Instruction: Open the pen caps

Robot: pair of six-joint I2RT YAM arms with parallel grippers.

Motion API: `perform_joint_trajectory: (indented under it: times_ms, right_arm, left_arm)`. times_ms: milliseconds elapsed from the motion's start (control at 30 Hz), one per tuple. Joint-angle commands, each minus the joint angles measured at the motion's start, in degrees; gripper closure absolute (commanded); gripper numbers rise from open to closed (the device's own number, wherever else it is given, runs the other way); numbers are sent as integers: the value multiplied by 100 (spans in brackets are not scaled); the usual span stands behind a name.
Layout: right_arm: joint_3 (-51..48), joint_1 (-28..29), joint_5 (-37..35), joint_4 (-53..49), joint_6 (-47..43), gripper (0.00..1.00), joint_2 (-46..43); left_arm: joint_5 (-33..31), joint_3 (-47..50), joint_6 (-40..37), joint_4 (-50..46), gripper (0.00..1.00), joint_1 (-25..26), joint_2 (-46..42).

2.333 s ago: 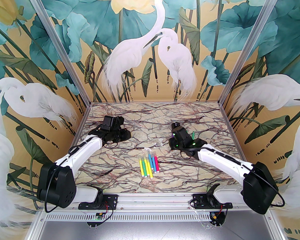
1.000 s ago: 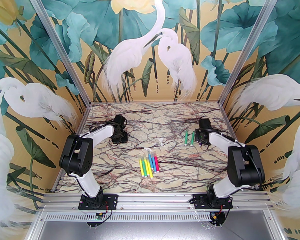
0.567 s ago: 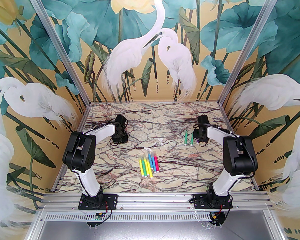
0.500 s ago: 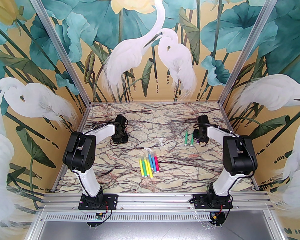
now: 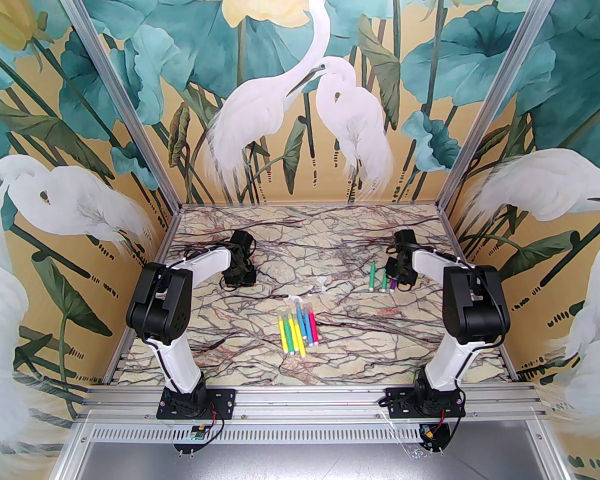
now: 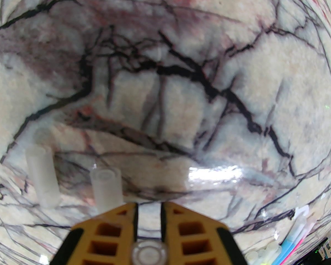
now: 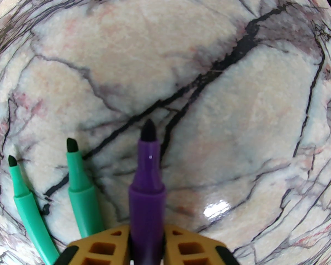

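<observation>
In the left wrist view the left end effector (image 6: 149,206) hangs low over the marble-patterned desk (image 5: 260,363). Its two yellow fingers are close together, with only a thin slit between them and nothing inside it. Two loose pen caps (image 6: 107,189), clear and whitish, are on the desk just in front of it. One is just beside the tip of the left finger, and the second cap (image 6: 42,178) is further to the left, apart from the first. The right end effector (image 7: 147,228) is closed on the purple pen (image 7: 147,186): the fingers lie against both sides of its barrel with no gap to see. The pen points forward, away from the wrist, and its dark tip is bare. To the left of it in this view two green pens (image 7: 81,192) lie on the desk, also with bare dark tips, near each other, and the nearer one is just beside the left finger. From the top camera these green pens are in the right half of the desk, just left of the right end effector. Near the middle of the desk, closer to the arm bases, a row of coloured pens (image 5: 298,325) in yellow, green, blue and pink lies side by side. Just behind this row are two small pale pieces (image 5: 321,282), perhaps more caps, but they are too small to be sure. The left end effector is in the left half of the desk, well apart from the row.
</observation>
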State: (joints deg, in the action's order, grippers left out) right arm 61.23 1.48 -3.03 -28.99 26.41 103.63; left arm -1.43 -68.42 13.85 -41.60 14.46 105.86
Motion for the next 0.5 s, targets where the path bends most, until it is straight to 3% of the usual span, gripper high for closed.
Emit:
perform_joint_trajectory:
  times_ms: [0,467]
  right_arm:
    - [-39,-22,50,-40,111,74,-27]
    - [-88,-21,12,-156,13,71,-283]
  left_arm:
    - [-98,-83,-76,-85,82,-22,96]
    - [-60,-98,-101,-137,76,-22,70]
